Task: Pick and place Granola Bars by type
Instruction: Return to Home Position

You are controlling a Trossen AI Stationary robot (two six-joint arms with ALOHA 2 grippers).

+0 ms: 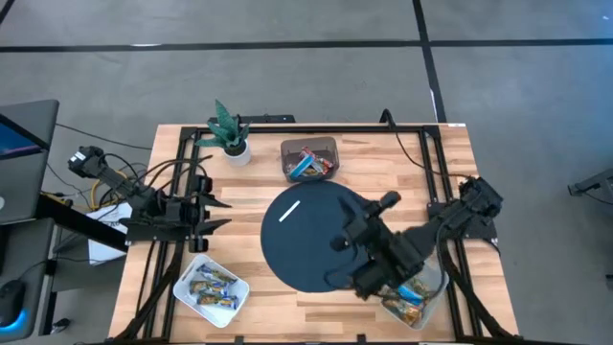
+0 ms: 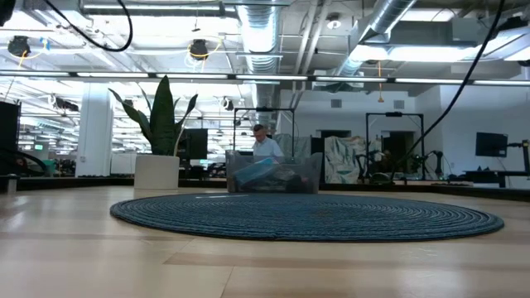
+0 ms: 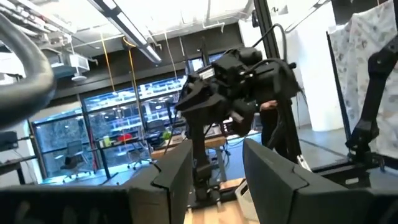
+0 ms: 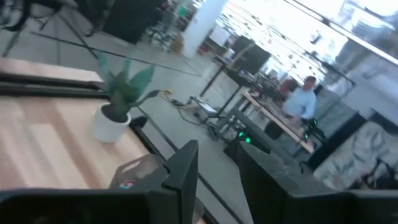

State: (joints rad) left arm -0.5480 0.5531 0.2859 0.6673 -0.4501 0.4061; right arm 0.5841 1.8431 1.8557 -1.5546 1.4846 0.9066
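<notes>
The granola bars lie in three containers: a clear bin at the table's far middle, a white tray near left with blue and yellow bars, and a tray near right. The low view shows the far bin behind the mat. My right gripper hovers open over the round mat's right part, beside the near right tray, and holds nothing. My left gripper waits open at the table's left side, raised, facing the right arm.
A dark blue round woven mat covers the table's middle, with a thin white stick lying on it. A small potted plant stands at the far left. Black frame rails run along the table's edges. A person shows in the room behind.
</notes>
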